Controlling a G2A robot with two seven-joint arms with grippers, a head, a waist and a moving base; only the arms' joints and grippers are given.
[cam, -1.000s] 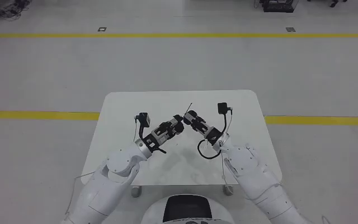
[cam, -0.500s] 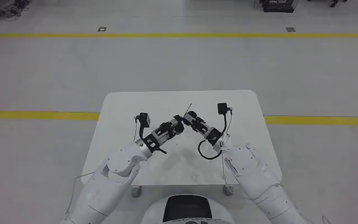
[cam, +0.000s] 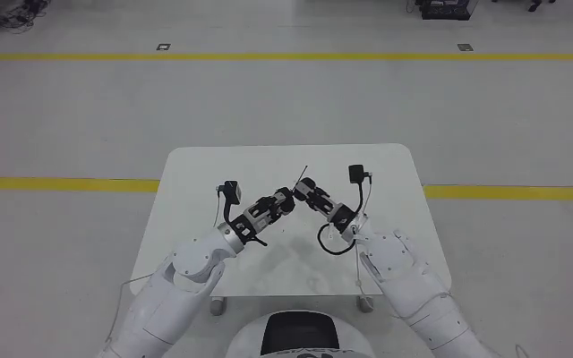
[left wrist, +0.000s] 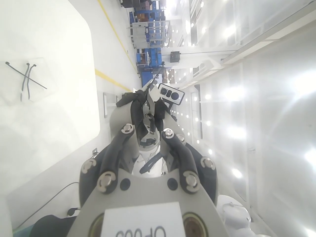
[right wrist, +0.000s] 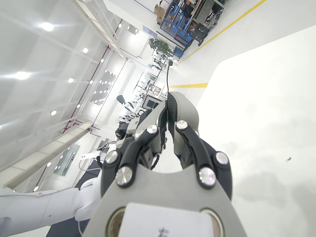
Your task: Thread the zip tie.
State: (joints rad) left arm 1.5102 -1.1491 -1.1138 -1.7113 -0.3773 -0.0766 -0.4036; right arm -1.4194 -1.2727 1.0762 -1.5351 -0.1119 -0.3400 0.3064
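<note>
Your white bench [cam: 215,170] stands on a pale floor [cam: 286,98] crossed by yellow lines [cam: 89,56]. Over its middle, the right gripper [right wrist: 168,114] has its jaws pinched together on the black zip tie [right wrist: 167,85], whose free length sticks straight out past the tips. The left gripper [left wrist: 148,107] sits nose to nose with it, just beside. Its jaws are closed, but you cannot tell what they touch. In the top view you see the tie poking out from where the two grippers meet. The left wrist view adds spare zip ties [left wrist: 26,80] lying crossed on the bench, well apart from both grippers.
</note>
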